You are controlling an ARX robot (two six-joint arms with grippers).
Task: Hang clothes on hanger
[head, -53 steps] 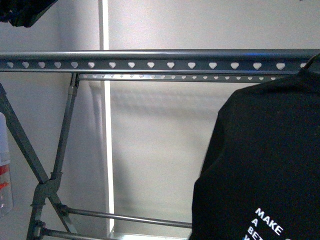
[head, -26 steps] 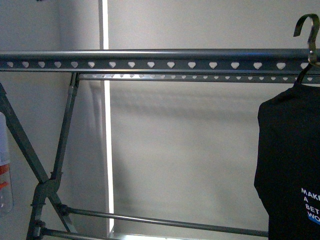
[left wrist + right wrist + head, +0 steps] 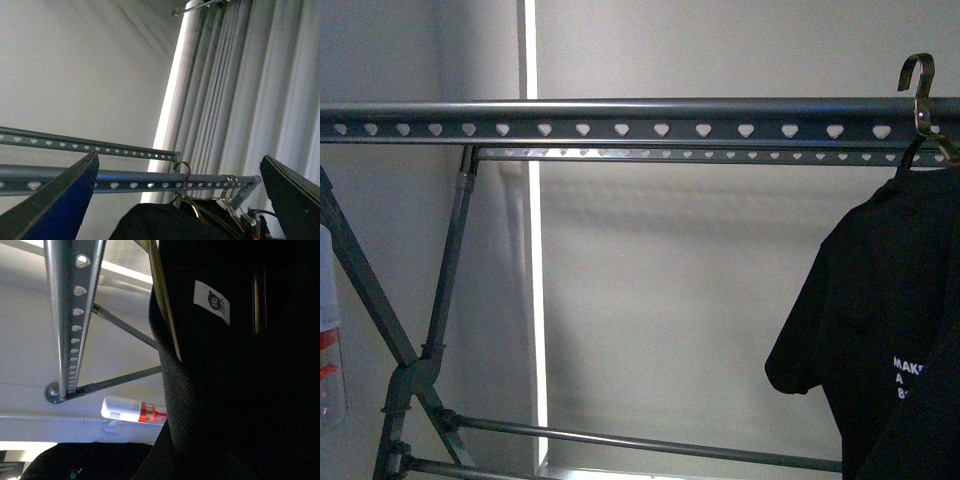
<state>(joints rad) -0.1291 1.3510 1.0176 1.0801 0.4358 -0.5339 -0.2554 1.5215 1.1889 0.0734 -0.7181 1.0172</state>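
The black T-shirt (image 3: 865, 300) hung on a wire coat hanger (image 3: 920, 100) at the rack's rail (image 3: 620, 118), far right. Left gripper (image 3: 180, 200) fingers stood apart; right gripper's state could not be told.

My left end effector (image 3: 180, 200) has two broad, wedge-shaped fingers (image 3: 60, 200). One shows a dark blue inner face with a black edge; the other looks plain black. Only a small part of my right arm's body can be made out.
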